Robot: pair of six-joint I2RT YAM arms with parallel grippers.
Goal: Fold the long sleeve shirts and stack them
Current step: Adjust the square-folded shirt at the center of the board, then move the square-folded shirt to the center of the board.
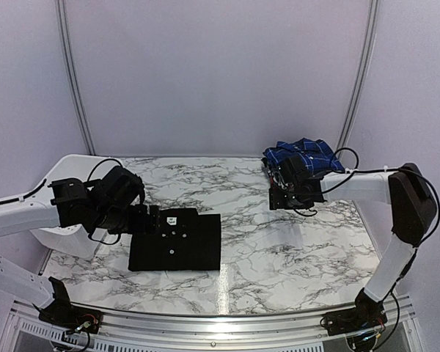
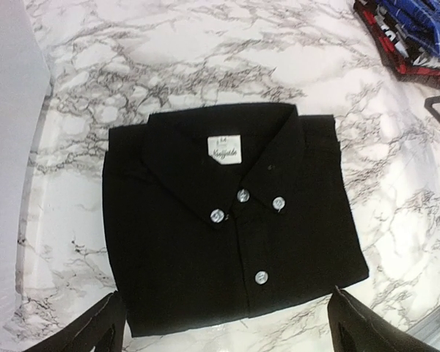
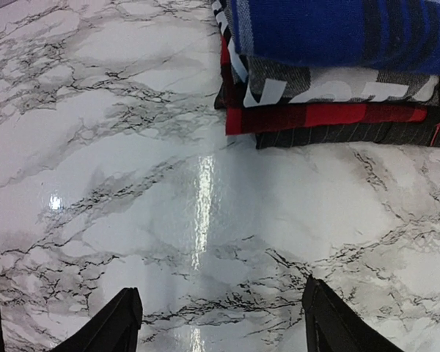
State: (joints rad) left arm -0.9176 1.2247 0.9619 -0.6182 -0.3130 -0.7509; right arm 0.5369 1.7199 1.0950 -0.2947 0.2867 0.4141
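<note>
Left jaws: spread wide, gripping nothing, at the left side of the black shirt.
Black shirt: folded into a neat rectangle, buttoned front up, lying alone toward the near-left corner of the counter.
Right jaws: apart and empty, over bare counter just beside the plaid stack.
Plaid stack: blue on top, black-and-white and red below, at the far-right corner.
Done: folding looks finished.
Remaining: probably putting the black shirt onto the stack.
</note>
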